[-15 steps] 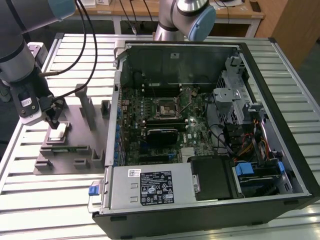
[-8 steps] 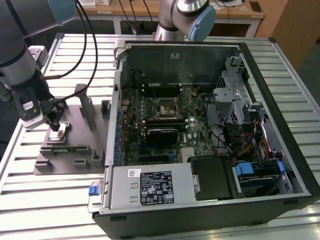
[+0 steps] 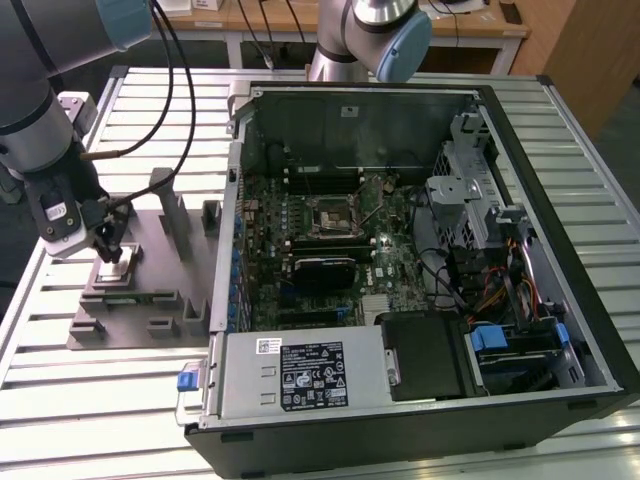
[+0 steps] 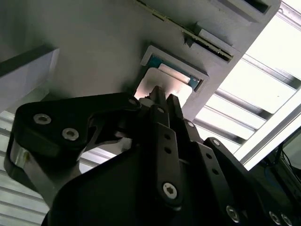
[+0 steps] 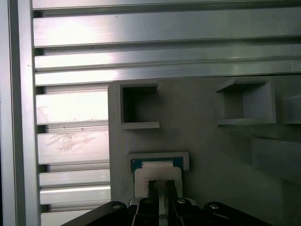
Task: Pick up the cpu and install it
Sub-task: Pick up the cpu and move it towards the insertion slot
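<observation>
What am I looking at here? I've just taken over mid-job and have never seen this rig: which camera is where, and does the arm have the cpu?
The machine is a jointed robot arm with a gripper at its end. The exterior view looks down on a slatted metal table. An open computer case is on that view's right and a grey holder plate on its left. Both wrist views ride on the arm and look past the gripper. The cpu, a small silvery square, lies in a pocket of the plate with the gripper directly over it. I cannot tell whether it is gripped. The black socket sits on the board inside the case.
</observation>
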`<action>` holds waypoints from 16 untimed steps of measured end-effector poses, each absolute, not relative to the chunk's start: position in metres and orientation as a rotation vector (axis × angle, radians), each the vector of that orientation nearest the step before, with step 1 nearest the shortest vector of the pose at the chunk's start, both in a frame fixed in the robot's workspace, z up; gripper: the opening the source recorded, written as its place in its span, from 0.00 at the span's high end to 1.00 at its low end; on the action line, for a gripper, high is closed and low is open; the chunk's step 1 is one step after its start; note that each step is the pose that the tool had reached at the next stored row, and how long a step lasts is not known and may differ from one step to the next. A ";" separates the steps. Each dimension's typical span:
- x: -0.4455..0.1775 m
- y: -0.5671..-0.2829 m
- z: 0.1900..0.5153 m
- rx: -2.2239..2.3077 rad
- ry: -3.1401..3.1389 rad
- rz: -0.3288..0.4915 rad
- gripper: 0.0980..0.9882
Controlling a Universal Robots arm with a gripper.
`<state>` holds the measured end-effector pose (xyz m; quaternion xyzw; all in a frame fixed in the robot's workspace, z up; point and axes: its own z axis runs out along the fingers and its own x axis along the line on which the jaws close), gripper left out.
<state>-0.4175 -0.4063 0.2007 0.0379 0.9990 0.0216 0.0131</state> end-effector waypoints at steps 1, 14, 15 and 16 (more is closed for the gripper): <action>-0.417 -0.406 0.201 0.118 3.113 0.067 0.85; -0.417 -0.406 0.199 0.117 3.112 0.068 0.38; -0.417 -0.406 0.199 0.111 3.112 0.068 0.38; -0.417 -0.406 0.198 0.101 3.113 0.067 0.38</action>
